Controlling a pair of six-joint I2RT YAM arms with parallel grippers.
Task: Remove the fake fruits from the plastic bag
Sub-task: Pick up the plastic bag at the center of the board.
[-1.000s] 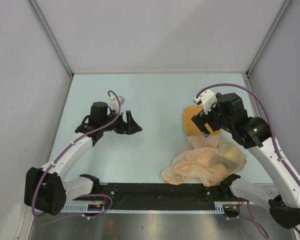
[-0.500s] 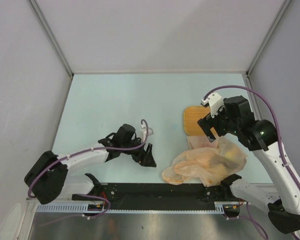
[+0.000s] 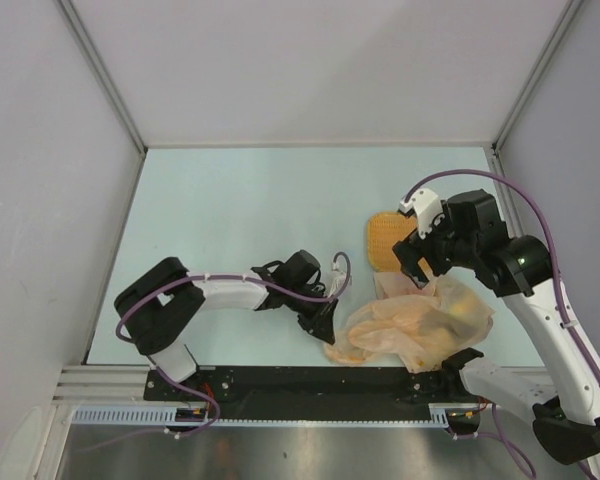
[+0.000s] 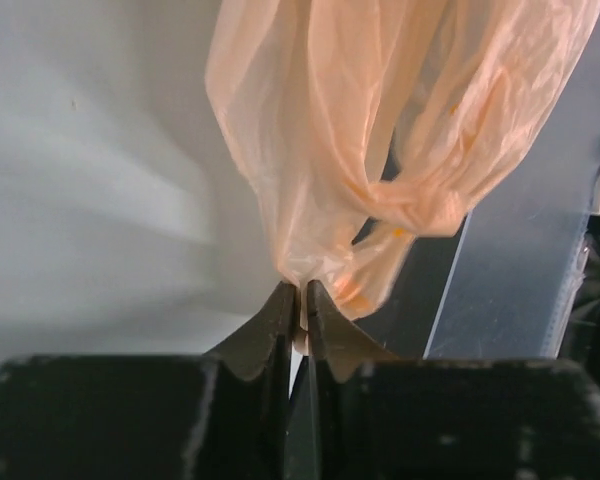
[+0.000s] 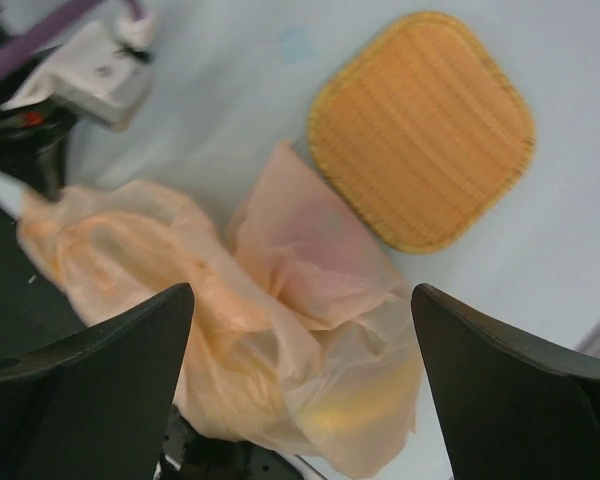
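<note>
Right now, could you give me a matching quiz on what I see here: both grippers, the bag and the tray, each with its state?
1. left gripper
2. right gripper
3. plastic bag
4. orange tray

A. woven, lying flat beside the bag
B. crumpled, pinched at one edge
C. jaws wide, above the bag
D. closed on thin plastic

Pairs: 1-D, 2-C, 3-B, 4-A
</note>
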